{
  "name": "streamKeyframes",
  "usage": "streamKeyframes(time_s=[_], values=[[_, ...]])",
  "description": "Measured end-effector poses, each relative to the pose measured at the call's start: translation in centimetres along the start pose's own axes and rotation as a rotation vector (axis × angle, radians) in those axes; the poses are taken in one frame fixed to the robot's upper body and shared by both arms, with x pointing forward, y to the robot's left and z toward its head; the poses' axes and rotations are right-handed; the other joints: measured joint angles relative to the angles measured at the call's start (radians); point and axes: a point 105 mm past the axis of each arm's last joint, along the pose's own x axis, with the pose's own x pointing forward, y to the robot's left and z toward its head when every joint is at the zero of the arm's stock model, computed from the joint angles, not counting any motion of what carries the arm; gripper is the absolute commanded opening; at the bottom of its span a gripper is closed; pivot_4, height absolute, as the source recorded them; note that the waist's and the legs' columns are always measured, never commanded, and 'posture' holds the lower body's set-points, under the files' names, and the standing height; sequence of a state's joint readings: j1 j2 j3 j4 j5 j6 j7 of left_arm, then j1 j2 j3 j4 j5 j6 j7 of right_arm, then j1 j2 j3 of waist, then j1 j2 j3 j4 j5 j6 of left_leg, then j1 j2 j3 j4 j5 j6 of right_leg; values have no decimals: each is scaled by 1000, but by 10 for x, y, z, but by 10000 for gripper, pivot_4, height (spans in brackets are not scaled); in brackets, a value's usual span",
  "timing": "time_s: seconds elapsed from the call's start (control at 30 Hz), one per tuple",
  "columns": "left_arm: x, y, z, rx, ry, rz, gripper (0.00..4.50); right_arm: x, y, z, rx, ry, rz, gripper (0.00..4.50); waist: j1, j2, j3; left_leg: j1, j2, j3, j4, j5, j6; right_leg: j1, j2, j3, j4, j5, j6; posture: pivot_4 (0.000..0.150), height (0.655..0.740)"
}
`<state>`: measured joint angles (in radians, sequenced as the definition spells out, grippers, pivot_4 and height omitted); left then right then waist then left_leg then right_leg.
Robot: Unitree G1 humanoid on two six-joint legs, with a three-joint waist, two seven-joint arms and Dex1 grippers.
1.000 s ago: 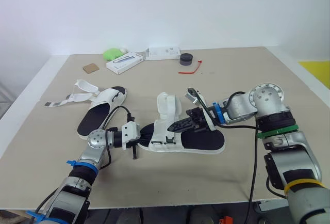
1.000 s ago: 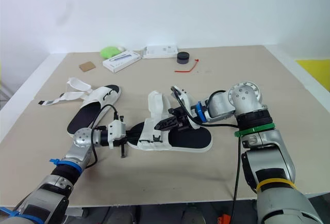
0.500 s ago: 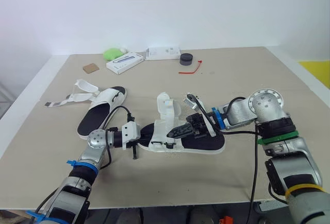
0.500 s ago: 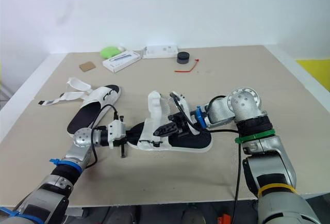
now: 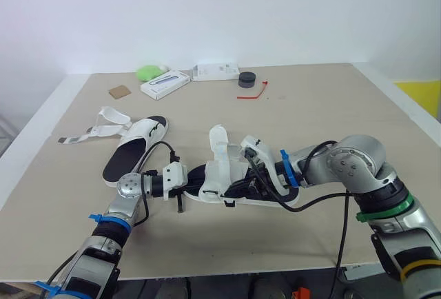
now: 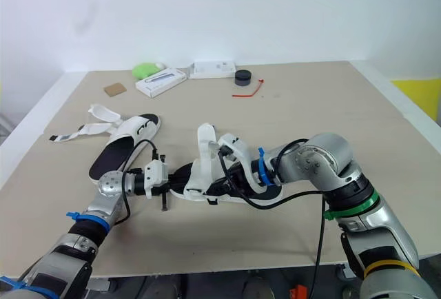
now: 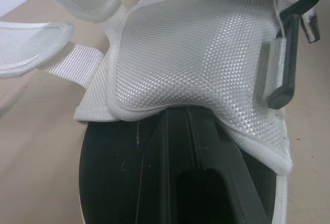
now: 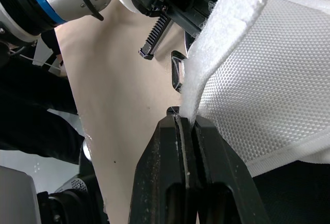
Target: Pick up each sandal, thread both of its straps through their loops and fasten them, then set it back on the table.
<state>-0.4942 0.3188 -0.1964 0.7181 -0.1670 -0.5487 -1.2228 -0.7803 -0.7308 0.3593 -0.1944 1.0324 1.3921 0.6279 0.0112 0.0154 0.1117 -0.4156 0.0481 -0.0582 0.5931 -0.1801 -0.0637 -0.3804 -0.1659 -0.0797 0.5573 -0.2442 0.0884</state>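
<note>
On the beige table (image 5: 324, 113) I am working the sandal (image 5: 222, 168) lying at the middle near me, while the second sandal (image 5: 134, 149) is lying to the far left with its straps loose. My left claw (image 5: 189, 180) is shut and tucked under the white upper, its fingers lying flat on the black footbed. My right claw (image 8: 186, 123) is pressing its fingers together on the white strap (image 8: 227, 33), pinching it edgewise.

I am judging the sandal light, with a sole that is firm yet bendy, and my left fingers under the upper are keeping it steady. The woven upper looks soft and will be folding under any push. The strap is limp webbing, grippy rather than slick. I am reckoning it best taken close to its tip, so that it is not buckling on its way into the stiff loop (image 7: 281, 61).

The white box (image 5: 166, 83) at the far side is carrying print I cannot read, and I am finding no brand on either sandal
</note>
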Motion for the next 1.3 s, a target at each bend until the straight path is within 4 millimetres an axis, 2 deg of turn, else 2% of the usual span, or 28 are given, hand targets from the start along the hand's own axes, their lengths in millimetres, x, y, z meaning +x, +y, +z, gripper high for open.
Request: streamKeyframes(time_s=[0.03, 0.1, 0.13, 0.17, 0.3, 0.4, 0.47, 0.6, 0.67, 0.73, 0.8, 0.83, 0.93, 1.3], values=[[0, 0, 0, 0, 0, 0, 0, -1, 0, 0, 0, 0, 3, 17290, 0, 0, 0, 0, 0, 0, 0, 0, 0, 0, 0, 0, 0, 0, 0, 1500, 7400], [0, 0, 0, 0, -1, -2, 0, -2, 2, -1, 2, 2, 21, 22572, 0, 0, 0, 0, 0, 0, 0, 0, 0, 0, 0, 0, 0, 0, 0, 1500, 7400], [0, 0, 0, 0, -1, -3, 0, -6, 2, -1, 19, 2, 42, 29725, 0, 0, 0, 0, 0, 0, 0, 0, 0, 0, 0, 0, 0, 0, 0, 1500, 7400], [0, 0, 0, 1, 0, -2, 0, -10, 1, -1, 55, -5, 58, 31489, 1, 0, 0, 0, 0, 0, 0, 0, 0, 0, 0, 0, 0, 0, 0, 1500, 7400], [1, 1, 1, 4, -2, -1, 0, -33, -3, 6, 149, -85, 92, 31489, 1, 1, 1, -4, 0, 1, 0, 0, 0, -4, 0, 0, 0, 0, 0, 1500, 7400], [1, 1, 1, 4, -1, -2, 0, -49, 9, 12, 138, -140, 144, 31489, 2, 1, 1, -4, 0, 0, 0, 0, 0, -4, 0, 0, 2, 0, 0, 1500, 7400], [1, 1, 1, 2, -2, -4, 0, -52, 23, 2, 114, -140, 186, 31489, 5, 0, 0, -4, 0, 0, 0, 0, 0, -4, 0, 0, 3, 0, 0, 1500, 7400], [2, 2, 1, -1, -1, -4, 0, -37, 36, -30, 111, -84, 185, 31489, 8, 0, 0, -5, 0, 0, 4, 0, 0, -6, 0, 0, 3, 0, 0, 1500, 7400], [1, 3, 0, -2, 3, -2, 0, -30, 37, -36, 90, -79, 150, 31489, 8, 1, 1, -6, 0, 0, 6, 0, 0, -8, -1, -1, 2, 0, 0, 1500, 7400], [0, 5, -1, -5, 10, 4, 0, -18, 31, -37, 74, -103, 69, 31489, 6, 2, 0, -8, 1, -1, 9, -3, 1, -10, -1, -6, -7, 0, 0, 1500, 7400], [0, 7, -1, -7, 13, 8, 0, -9, 23, -37, 82, -115, 1, 31489, -2, 11, -3, -19, 6, -4, 8, -6, 8, -8, 2, -16, -27, 0, 0, 1500, 7400], [0, 8, -1, -10, 14, 10, 0, -6, 20, -35, 83, -124, -25, 31489, -4, 12, -3, -20, 6, -3, 8, -6, 8, -9, 1, -16, -29, 0, 0, 1500, 7400], [1, 8, -2, -14, 13, 15, 0, 0, 18, -30, 79, -143, -59, 31489, -3, 12, -3, -19, 5, 0, 9, -6, 8, -9, 0, -15, -29, 1, 0, 1500, 7400], [0, 8, -3, -20, 18, 6, 0, -6, 10, -28, 68, -125, -127, 31489, 3, 12, -3, -11, 4, 0, 7, -6, 8, -9, 0, -12, -16, 1, -2, 1500, 7400]])
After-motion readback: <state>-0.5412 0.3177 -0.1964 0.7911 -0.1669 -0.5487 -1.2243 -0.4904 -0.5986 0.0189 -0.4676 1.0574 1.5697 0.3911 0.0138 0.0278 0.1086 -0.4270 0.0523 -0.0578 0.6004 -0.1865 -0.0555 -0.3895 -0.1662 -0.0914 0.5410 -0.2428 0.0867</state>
